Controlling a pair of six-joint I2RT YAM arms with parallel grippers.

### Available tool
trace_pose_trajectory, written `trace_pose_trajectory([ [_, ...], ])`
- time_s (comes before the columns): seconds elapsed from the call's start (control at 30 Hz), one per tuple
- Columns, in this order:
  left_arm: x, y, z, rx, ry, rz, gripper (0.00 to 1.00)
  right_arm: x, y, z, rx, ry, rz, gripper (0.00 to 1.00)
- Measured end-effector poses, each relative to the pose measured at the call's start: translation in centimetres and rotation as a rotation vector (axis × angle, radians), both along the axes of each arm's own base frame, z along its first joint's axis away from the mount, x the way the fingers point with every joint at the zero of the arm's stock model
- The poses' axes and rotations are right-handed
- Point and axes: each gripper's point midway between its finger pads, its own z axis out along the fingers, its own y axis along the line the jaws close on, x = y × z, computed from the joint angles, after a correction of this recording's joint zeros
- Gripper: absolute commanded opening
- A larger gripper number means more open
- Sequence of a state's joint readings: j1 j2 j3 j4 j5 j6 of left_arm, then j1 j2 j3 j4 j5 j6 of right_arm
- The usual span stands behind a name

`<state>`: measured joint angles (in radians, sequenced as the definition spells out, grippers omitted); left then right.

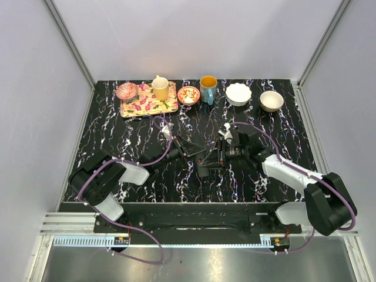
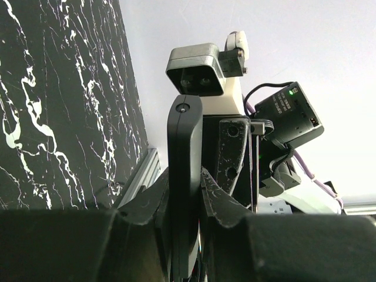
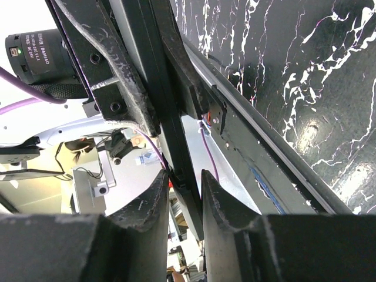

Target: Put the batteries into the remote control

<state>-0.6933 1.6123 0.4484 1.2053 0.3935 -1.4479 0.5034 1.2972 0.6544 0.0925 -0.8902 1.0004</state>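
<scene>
the remote control (image 2: 185, 176) is held in the air over the middle of the table, edge-on to both wrist cameras. its long axis runs roughly front to back across the table. the left gripper (image 2: 187, 197) pinches one end between its fingers; the right gripper (image 3: 183, 188) pinches the other end, and the two sets of fingers nearly meet. both arms reach inward from their bases, wrists rolled sideways, so the table (image 1: 117, 138) stands upright in the wrist views. it is black marble with white veins. along its far edge sit a floral tray (image 1: 147, 106), a yellow cup (image 1: 160, 88), a blue mug (image 1: 208, 89) and a white bowl (image 1: 238, 94). plain pale walls close the space.
</scene>
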Motion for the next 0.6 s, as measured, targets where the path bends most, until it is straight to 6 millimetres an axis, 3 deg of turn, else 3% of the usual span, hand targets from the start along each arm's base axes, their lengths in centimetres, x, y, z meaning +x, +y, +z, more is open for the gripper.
trace_pose_trajectory([
  [0.07, -0.2, 0.1, 0.0, -0.001, 0.0, -0.003, 0.0, -0.2, 0.0, 0.0, 0.01, 0.007, 0.004, 0.0],
  [0.17, -0.4, 0.2, 0.2, -0.003, -0.004, -0.004, 0.01, -0.3, 0.0, 0.2, 0.027, 0.011, 0.009, 0.0],
  [0.33, -0.6, 0.3, 0.8, -0.017, -0.02, -0.007, 0.15, -0.5, 0.1, 0.8, 0.053, 0.003, 0.032, 0.0],
  [0.6, -1.2, 0.4, 0.5, -0.023, 0.006, -0.021, 0.22, -1.2, 0.0, 0.5, 0.092, 0.004, 0.05, 0.0],
])
